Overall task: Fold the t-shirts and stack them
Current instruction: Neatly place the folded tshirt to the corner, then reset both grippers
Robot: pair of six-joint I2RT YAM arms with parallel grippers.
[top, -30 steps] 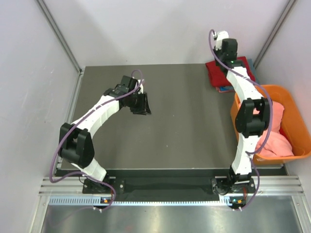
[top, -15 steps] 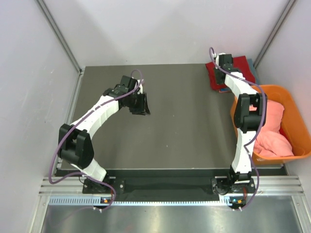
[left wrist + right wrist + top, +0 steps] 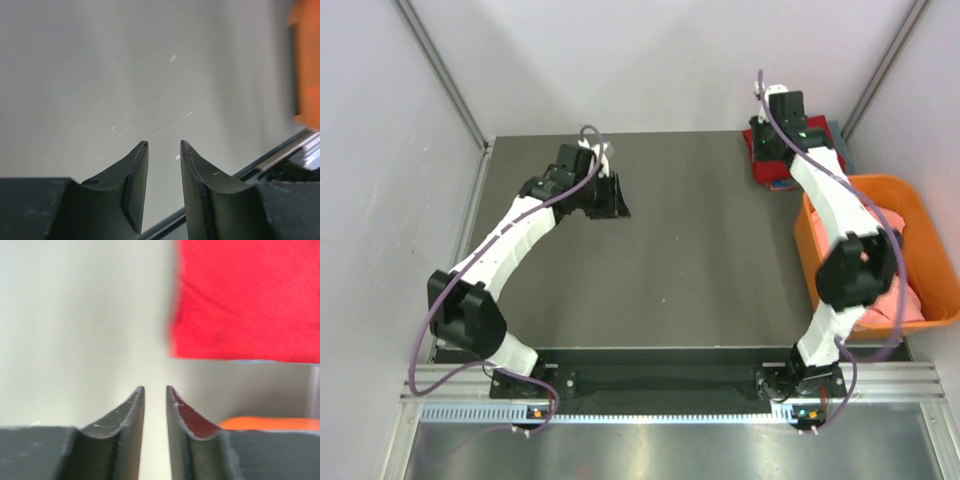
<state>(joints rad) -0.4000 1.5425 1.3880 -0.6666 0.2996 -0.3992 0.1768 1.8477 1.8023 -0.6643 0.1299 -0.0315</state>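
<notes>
My right tool (image 3: pixel 154 387), jaws slightly parted and empty, hangs at the 1 o'clock corner of the bench (image 3: pixel 700 260) beside the folded red t-shirt (image 3: pixel 245 305); the salmon-pink t-shirt (image 3: pixel 908 285), seemingly crumpled in the orange tub (image 3: pixel 885 182) at 3 o'clock, lies nearer it than to my wider-parted, empty left tool (image 3: pixel 163 142).

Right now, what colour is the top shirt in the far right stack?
The top shirt is red, clearest in the right wrist view.

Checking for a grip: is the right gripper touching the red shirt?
Apart. The right wrist view shows bare table between the right gripper fingertips and the red shirt edge.
</notes>
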